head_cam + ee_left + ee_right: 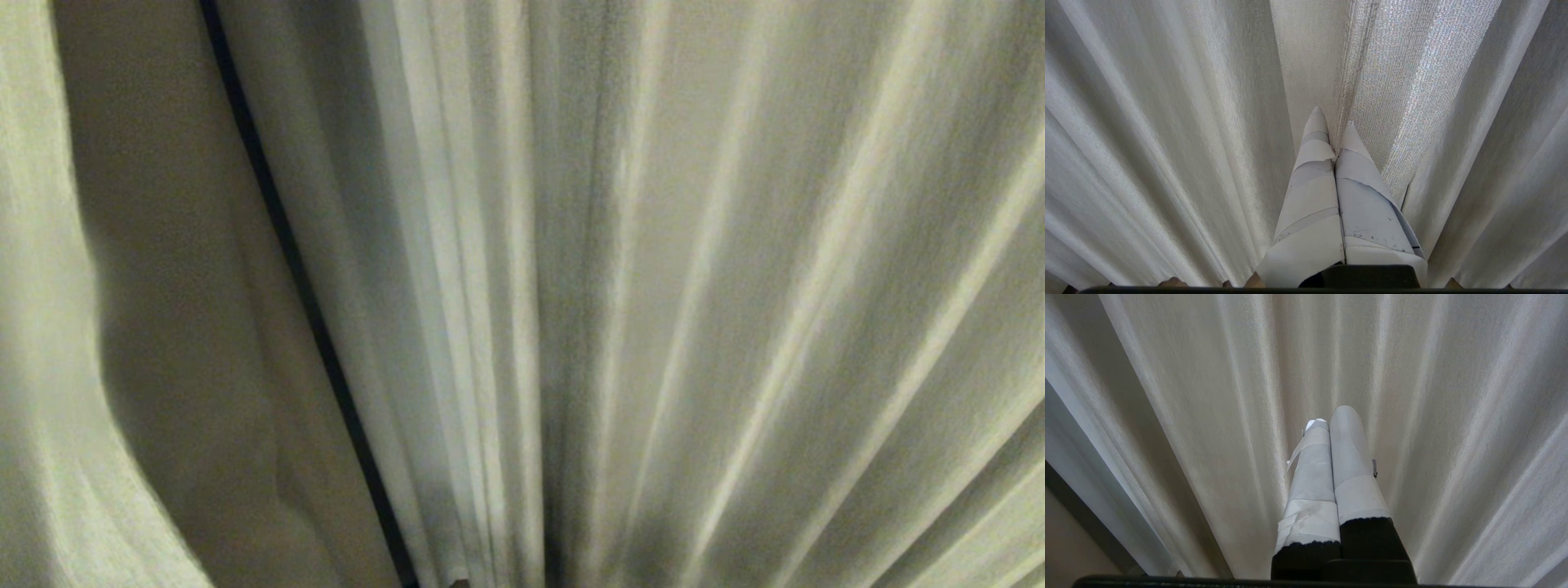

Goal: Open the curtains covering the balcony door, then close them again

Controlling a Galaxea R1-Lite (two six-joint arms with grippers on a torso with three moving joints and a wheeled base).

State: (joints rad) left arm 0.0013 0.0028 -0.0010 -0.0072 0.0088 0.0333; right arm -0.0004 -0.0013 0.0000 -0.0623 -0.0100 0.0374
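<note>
Curtains right before each closed end effector, pleats hanging.

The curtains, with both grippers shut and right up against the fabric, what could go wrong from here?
1. The left gripper is shut with its tips at a fold of the curtains but holds only a thin pinch of cloth, so a sideways sweep may just pull it free.
2. The right gripper is also shut but empty, so only the left arm is set to pull.
3. Taped fingers show a loose tape end that could snag the weave.
</note>
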